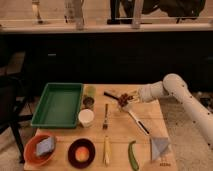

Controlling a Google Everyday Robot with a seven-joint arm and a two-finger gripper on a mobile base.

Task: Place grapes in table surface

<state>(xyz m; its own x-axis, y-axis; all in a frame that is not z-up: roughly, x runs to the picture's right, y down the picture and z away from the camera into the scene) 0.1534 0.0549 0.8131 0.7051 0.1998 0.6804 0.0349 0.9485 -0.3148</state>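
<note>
Sideways, pincer (126, 102) clasps grapes (122, 98) over table surface (150, 116).

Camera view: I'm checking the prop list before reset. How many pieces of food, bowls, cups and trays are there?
Food: 4 (grapes, orange fruit, yellow piece, green vegetable)
Bowls: 2 (orange bowl, dark bowl)
Cups: 1 (white cup)
Trays: 1 (green tray)
Total: 8
The gripper, over the table surface's far right, is shut on the grapes.
</note>
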